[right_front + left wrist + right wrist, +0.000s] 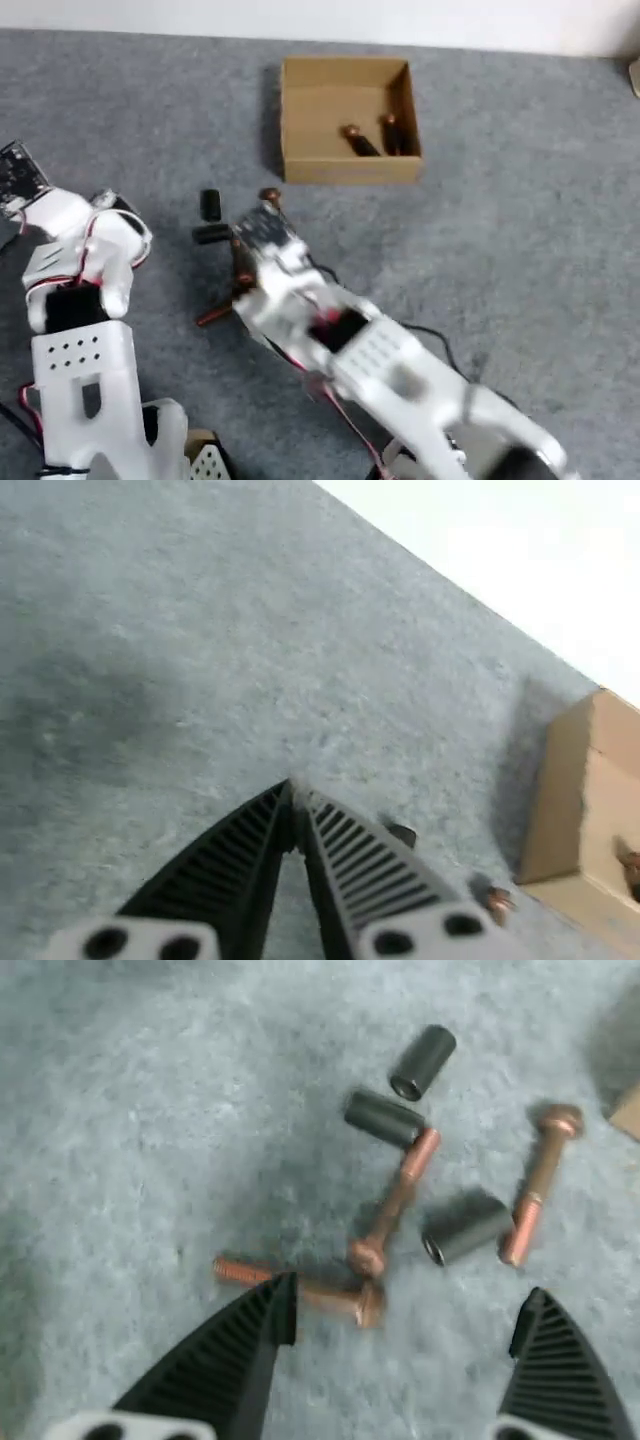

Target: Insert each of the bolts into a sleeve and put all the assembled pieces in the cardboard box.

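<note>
High view: the cardboard box (345,172) stands at 12 o'clock on the grey worktop (520,220), with two assembled pieces (360,142) lying inside toward its 3 o'clock wall. Right wrist view: the right hand (410,1290) is released, jaws spread wide and grasping nothing, poised over three bolts (395,1200) and three sleeves (423,1060), a cluster that in the high view lies off the box's 7 o'clock corner. One bolt's tip touches the end of a sleeve, a second bolt lies just beside another sleeve, and the third lies nearest the jaws, its shank partly hidden by one of the fingers (240,1360). Left wrist view: the left hand (298,792) is clenched on nothing, in motion, toward 9 o'clock and well apart from the cluster. Step in hand, by judgement: selecting a bolt for the third assembly, with about two of five pieces done. The next move calls for a descent that brackets a single shank crosswise without nudging its neighbours, then a firm closure
</note>
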Motion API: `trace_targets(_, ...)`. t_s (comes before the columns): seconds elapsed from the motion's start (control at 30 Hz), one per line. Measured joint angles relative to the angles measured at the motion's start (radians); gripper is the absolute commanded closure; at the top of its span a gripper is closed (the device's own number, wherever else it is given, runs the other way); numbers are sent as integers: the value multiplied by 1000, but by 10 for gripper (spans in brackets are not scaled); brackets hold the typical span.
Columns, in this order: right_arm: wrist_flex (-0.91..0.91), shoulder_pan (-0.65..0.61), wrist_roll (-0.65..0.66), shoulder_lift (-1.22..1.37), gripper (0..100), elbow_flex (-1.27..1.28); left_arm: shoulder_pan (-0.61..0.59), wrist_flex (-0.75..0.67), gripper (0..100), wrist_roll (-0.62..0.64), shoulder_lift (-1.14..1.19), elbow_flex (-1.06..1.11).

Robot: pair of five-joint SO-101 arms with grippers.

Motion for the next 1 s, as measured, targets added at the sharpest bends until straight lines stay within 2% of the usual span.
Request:
trace_targets(0.23, 2, -18, -5, 528, 680, -443, -115, 11, 982, -2, 0, -35)
trace_targets(0.4, 64, -20, -6, 753, 680, -733, -198, 80, 982, 2, 0, -97)
trace_targets(0.73, 252, -20, -6, 1117, 680, -1278, -204, 91, 982, 2, 0, -107)
trace_targets(1.0, 425, -15, -6, 1309, 680, -1594, -206, 91, 982, 2, -5, -107)
